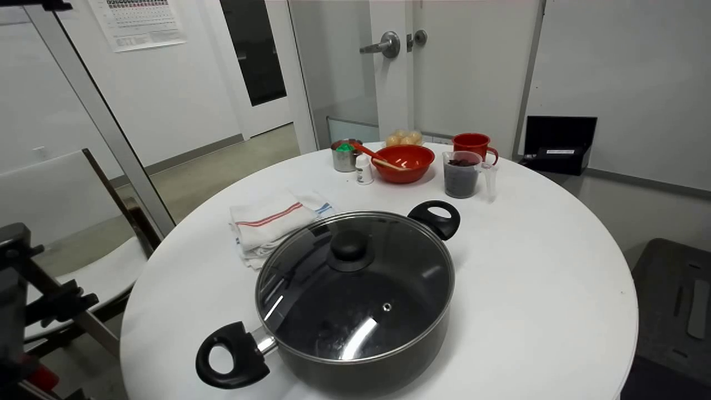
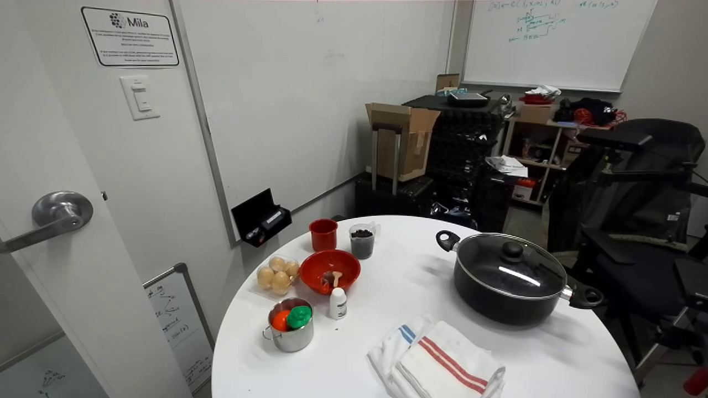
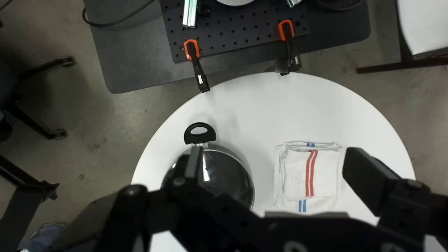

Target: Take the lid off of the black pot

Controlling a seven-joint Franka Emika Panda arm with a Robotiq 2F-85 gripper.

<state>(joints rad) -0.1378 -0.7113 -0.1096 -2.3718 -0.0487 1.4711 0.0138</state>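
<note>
The black pot (image 1: pixel 377 380) stands on the round white table in both exterior views, here too (image 2: pixel 492 304). The clear glass lid (image 1: pixel 355 300) with metal rim and black centre knob (image 1: pixel 349 245) sits on the pot; it also shows in an exterior view (image 2: pixel 498 271). In the wrist view one pot handle (image 3: pixel 200 133) and part of the lid (image 3: pixel 227 171) show; the knob is hidden behind the left finger. My gripper (image 3: pixel 274 161) is open and empty, high above the table, with the left finger over the pot and the right finger beyond the towels. The exterior views do not show it.
Folded striped towels (image 1: pixel 272 222) lie beside the pot. Farther off stand a red bowl (image 1: pixel 402 169) with utensils, a metal cup (image 1: pixel 344 160), a white bottle (image 1: pixel 364 171), a measuring cup (image 1: pixel 461 180), a red mug (image 1: pixel 471 143) and egg-like balls (image 2: pixel 278 275).
</note>
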